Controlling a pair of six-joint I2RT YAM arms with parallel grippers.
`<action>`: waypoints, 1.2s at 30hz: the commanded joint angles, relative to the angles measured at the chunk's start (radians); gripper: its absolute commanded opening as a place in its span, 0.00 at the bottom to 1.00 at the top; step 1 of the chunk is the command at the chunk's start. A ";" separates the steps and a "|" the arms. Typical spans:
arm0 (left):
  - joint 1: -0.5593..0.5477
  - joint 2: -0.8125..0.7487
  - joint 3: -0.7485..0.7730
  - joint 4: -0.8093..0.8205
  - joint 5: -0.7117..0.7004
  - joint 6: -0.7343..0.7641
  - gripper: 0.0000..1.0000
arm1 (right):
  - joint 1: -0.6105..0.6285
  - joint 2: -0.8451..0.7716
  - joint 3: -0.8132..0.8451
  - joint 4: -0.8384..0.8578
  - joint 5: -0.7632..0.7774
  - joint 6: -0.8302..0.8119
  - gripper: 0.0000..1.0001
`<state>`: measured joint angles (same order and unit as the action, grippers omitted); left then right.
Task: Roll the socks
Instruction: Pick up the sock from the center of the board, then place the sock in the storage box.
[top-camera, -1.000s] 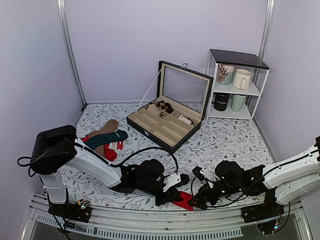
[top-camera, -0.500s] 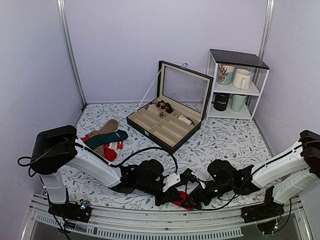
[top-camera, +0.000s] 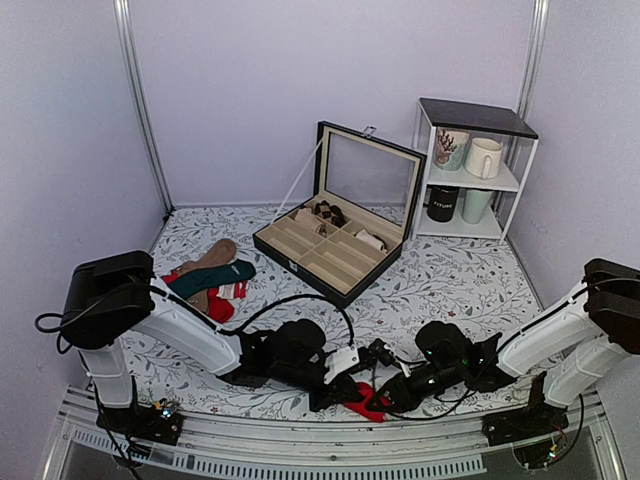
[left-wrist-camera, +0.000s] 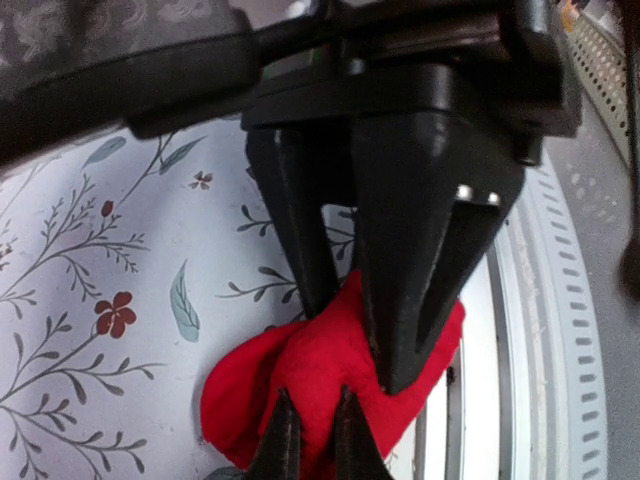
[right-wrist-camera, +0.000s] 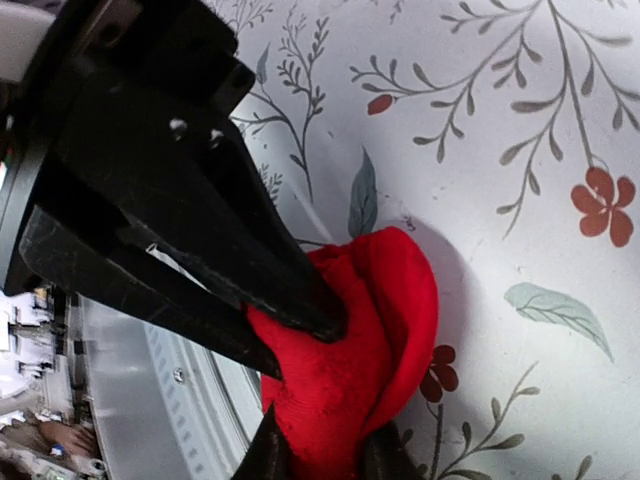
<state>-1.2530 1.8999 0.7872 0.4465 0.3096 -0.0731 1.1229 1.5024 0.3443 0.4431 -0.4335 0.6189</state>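
The socks (top-camera: 368, 403) are a bright red fuzzy bundle at the table's front edge, between the two arms; no cuff shows. My left gripper (top-camera: 347, 392) is shut on the left side of the socks (left-wrist-camera: 320, 370), and its fingertips (left-wrist-camera: 285, 440) pinch a fold. My right gripper (top-camera: 386, 399) comes in from the right. In the right wrist view its jaws press both sides of the red bundle (right-wrist-camera: 350, 370). The two grippers meet nose to nose over the socks.
A pile of green, brown and striped socks (top-camera: 212, 275) lies at the back left. An open compartment box (top-camera: 335, 245) stands at centre back, and a shelf with mugs (top-camera: 470, 170) at the back right. The metal front rail (top-camera: 330, 440) runs just beneath the socks.
My right arm has moved left to the red socks and its jaws have closed from wide open onto them. The left gripper has kept its hold and place.
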 joint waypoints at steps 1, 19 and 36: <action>0.006 0.078 -0.056 -0.263 -0.085 0.011 0.00 | 0.007 0.086 -0.002 0.030 -0.019 0.029 0.05; 0.080 -0.466 -0.181 -0.286 -0.289 0.000 1.00 | -0.239 -0.282 0.190 -0.368 0.096 -0.143 0.00; 0.246 -0.653 -0.136 -0.410 -0.386 -0.005 0.99 | -0.542 0.251 0.972 -0.563 0.143 -0.696 0.00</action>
<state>-1.0443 1.2652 0.6254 0.0658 -0.0967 -0.0875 0.6014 1.6012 1.1923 -0.0666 -0.3153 0.1177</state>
